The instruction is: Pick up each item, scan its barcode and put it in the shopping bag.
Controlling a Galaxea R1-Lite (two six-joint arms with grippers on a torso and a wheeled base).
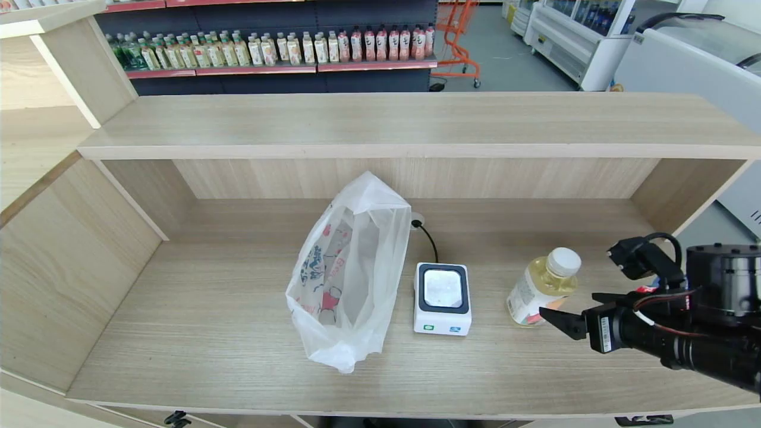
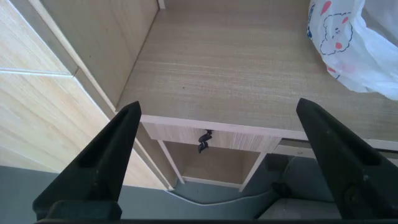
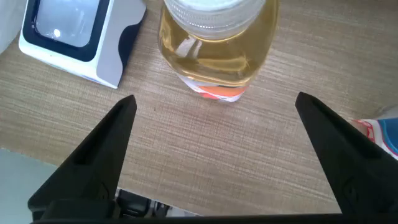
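Bottle (image 1: 542, 288) first: it stands upright on the wooden counter (image 1: 208, 333), white cap on top, pale yellow drink inside and a label round its lower half. It sits on the robot's right side of the counter, a little apart from the scanner (image 1: 442, 297).

From that same side the right gripper (image 1: 569, 309) is just beside the bottle, low over the wood. Its two dark fingers are spread wide and nothing is held between them. In the right wrist view the bottle stands just ahead of the gap between the fingers, not inside it.

That scanner is a small white box with a dark-framed glass window facing up, and a black cable (image 1: 429, 242) runs from its back to a hole at the rear of the counter. Just beside it on the other side stands the shopping bag (image 1: 351, 267), thin translucent white plastic with red and blue print (I cannot tell whether anything is in it).

At the counter's front edge, well apart from the bag, the left gripper (image 2: 219, 107) hangs with its jaws wide apart and empty.

Behind the counter's raised top are a shelf of drink bottles (image 1: 267, 50), an orange trolley (image 1: 458, 35) and white freezer cabinets (image 1: 571, 41).
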